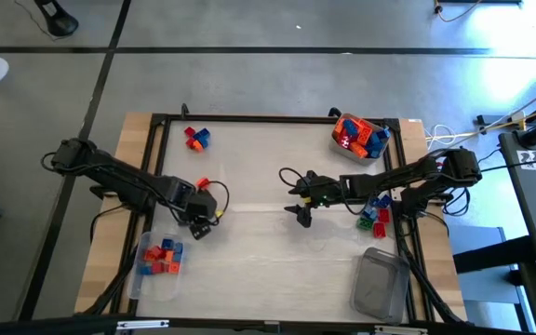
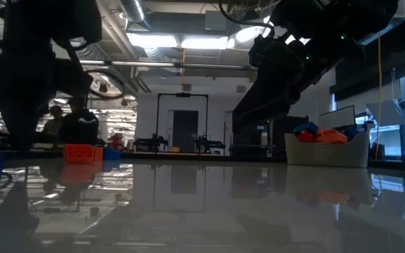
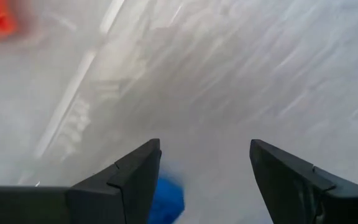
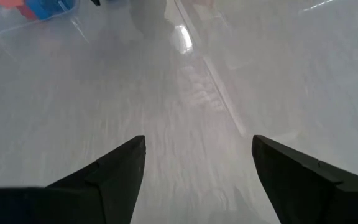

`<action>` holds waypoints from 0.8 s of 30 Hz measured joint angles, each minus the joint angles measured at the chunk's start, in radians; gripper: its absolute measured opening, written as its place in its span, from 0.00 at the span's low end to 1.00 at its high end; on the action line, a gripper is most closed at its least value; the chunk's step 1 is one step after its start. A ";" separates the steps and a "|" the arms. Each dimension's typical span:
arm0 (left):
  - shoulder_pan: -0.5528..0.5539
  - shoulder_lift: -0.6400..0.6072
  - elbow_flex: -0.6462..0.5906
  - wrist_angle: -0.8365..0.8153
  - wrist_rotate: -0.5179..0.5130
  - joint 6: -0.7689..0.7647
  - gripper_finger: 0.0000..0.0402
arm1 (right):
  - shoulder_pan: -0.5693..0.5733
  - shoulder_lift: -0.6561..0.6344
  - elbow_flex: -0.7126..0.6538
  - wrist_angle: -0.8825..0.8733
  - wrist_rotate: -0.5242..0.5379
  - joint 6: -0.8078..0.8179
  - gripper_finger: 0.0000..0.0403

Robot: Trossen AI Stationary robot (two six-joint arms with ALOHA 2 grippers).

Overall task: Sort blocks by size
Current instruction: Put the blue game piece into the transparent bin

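Blocks, small plastic toy bricks in red, orange, blue and green, are found in several groups on the white table. A heap of red, orange and blue blocks is held in an opaque plastic tub at the far right corner. A red and blue cluster lies loose at the far left. Red, orange and blue blocks are kept in a clear tray at the near left. A few green, red and blue blocks lie at the right edge, under the right arm. An empty clear tub stands at the near right.

The left gripper is placed beside the near-left tray, fingers spread apart, nothing held; a blurred blue block is seen just beside one finger.

The right gripper is placed over the bare table centre, fingers wide apart, nothing between them.
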State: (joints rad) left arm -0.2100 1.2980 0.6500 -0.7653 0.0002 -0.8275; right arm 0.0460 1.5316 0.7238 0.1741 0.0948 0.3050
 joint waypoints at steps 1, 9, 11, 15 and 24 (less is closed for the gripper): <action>-0.002 0.000 0.021 -0.043 0.000 -0.007 0.59 | 0.000 0.000 0.000 0.000 0.000 0.000 0.73; -0.045 0.000 0.091 -0.284 0.023 -0.136 0.59 | 0.000 0.000 0.000 -0.001 0.000 0.000 0.73; -0.054 0.000 0.072 -0.296 0.028 -0.157 0.59 | 0.000 0.000 0.000 -0.001 0.000 0.000 0.73; -0.066 0.000 0.038 -0.259 0.042 -0.155 0.59 | 0.000 0.000 0.000 -0.007 0.000 0.000 0.73; -0.049 -0.002 -0.010 -0.160 0.048 -0.099 0.59 | 0.000 0.000 0.000 -0.005 0.001 0.000 0.73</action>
State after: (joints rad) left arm -0.2590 1.2964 0.6401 -0.9253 0.0486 -0.9268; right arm 0.0460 1.5318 0.7238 0.1689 0.0963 0.3050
